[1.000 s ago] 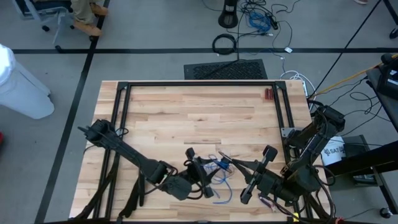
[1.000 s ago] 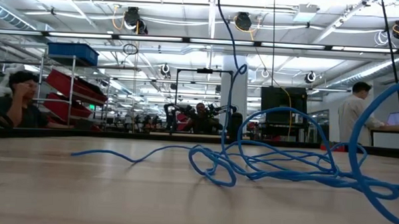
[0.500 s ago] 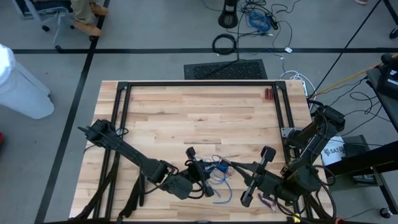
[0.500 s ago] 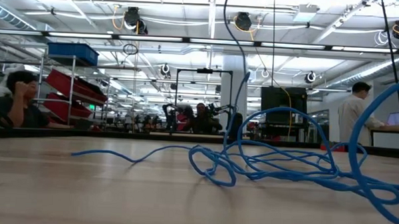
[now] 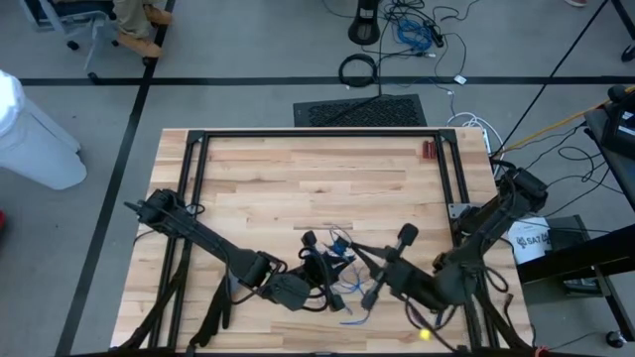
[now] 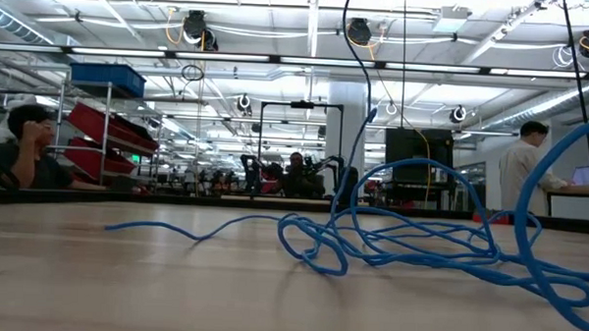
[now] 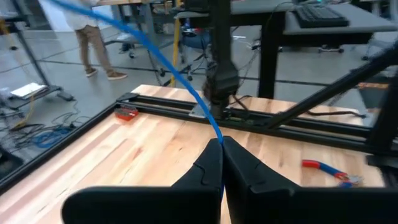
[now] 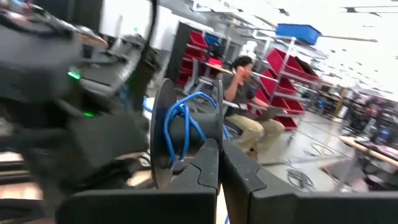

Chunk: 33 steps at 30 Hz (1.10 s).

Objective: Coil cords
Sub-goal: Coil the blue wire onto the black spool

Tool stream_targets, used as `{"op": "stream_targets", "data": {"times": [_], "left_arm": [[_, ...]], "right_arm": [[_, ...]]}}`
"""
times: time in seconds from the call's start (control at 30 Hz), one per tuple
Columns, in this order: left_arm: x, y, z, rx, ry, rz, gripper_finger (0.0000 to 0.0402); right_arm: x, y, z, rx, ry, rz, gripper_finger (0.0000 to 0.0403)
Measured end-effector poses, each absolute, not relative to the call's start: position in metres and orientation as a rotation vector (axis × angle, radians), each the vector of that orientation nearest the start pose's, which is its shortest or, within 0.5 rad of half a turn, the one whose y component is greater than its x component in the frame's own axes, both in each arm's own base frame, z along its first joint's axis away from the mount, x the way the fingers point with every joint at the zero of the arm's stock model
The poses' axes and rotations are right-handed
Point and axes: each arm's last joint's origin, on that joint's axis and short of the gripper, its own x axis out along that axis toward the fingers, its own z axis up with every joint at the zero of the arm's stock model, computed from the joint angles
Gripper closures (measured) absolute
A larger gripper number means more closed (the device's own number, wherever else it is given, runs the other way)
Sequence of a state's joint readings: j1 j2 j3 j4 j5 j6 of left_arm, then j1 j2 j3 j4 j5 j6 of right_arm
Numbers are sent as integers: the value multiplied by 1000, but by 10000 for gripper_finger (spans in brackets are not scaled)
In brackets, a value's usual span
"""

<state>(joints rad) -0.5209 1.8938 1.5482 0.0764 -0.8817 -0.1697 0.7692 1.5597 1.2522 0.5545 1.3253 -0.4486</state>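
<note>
Winding is under way at lower centre of the table (image 5: pixel 298 178): the left gripper (image 7: pixel 221 163), fingers together on the cord (image 6: pixel 410 238), feeds the right gripper (image 8: pixel 219 163), fingers together on a spool (image 8: pixel 186 134). Next: another wrap.

Bright, even light came from ceiling lamps (image 6: pixel 194 26) overhead; shadows on the table (image 5: pixel 317 178) were faint. The right wrist view was smeared with motion blur, and the low view's near foreground looked soft.
</note>
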Motion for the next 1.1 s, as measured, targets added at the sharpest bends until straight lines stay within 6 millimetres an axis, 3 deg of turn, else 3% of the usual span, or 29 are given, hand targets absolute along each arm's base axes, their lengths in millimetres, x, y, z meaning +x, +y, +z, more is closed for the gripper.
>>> {"op": "stream_targets", "data": {"times": [0.17, 0.4, 0.83, 1.1], "left_arm": [[389, -204, 307, 24, 158, 342, 399], [383, -217, 311, 89, 149, 303, 400], [359, -239, 334, 191, 98, 226, 400], [339, -246, 350, 225, 77, 298, 400]], "right_arm": [[276, 212, 356, -283, 69, -672, 403], [277, 210, 350, -361, 134, -753, 403], [274, 213, 350, -449, 176, -760, 403], [269, 220, 350, -520, 196, -728, 403]]}}
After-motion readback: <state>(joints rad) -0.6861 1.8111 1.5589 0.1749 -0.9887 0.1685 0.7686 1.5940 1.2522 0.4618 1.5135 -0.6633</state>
